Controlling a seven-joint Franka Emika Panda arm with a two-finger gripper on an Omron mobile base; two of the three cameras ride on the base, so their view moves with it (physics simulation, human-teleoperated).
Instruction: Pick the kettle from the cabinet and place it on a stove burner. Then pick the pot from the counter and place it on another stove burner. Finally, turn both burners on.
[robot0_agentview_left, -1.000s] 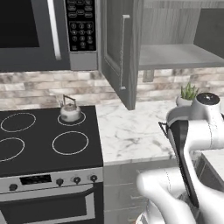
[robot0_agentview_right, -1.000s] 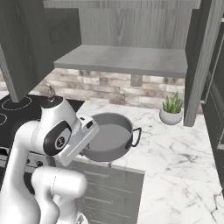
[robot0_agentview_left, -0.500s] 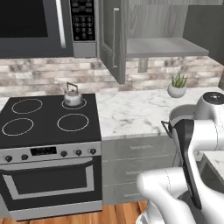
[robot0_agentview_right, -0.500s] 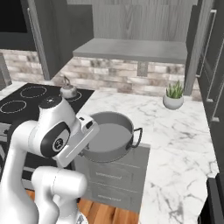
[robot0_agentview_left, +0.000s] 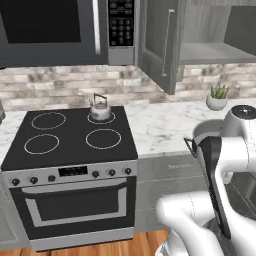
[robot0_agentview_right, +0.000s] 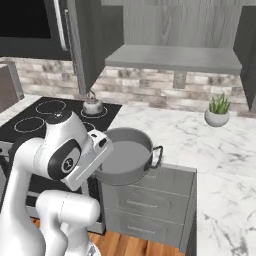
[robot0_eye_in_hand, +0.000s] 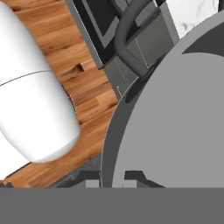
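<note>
The wide grey pot (robot0_agentview_right: 125, 156) hangs in front of the counter's edge, over the drawers, level and off the marble. My gripper (robot0_eye_in_hand: 112, 179) is shut on its near rim, one fingertip on either side of the wall; a dark loop handle (robot0_eye_in_hand: 127, 39) shows at the far rim. In the left base view the pot (robot0_agentview_left: 205, 132) peeks out behind my arm. The small silver kettle (robot0_agentview_left: 100, 108) (robot0_agentview_right: 92, 105) stands upright on the back right burner of the black cooktop (robot0_agentview_left: 70, 137). The front right burner (robot0_agentview_left: 103, 138) is bare. The cabinet door (robot0_agentview_left: 160, 42) stands open.
White marble counter (robot0_agentview_left: 155, 125) runs right of the stove, with a small potted plant (robot0_agentview_left: 218, 97) near the wall. A microwave (robot0_agentview_left: 50, 30) hangs above the cooktop. The stove knobs (robot0_agentview_left: 95, 173) line its front panel. Wooden floor lies below.
Both base views have pulled back and shifted, so the base has driven; the stove now shows whole. The pot stays in my gripper, and the kettle has not moved.
</note>
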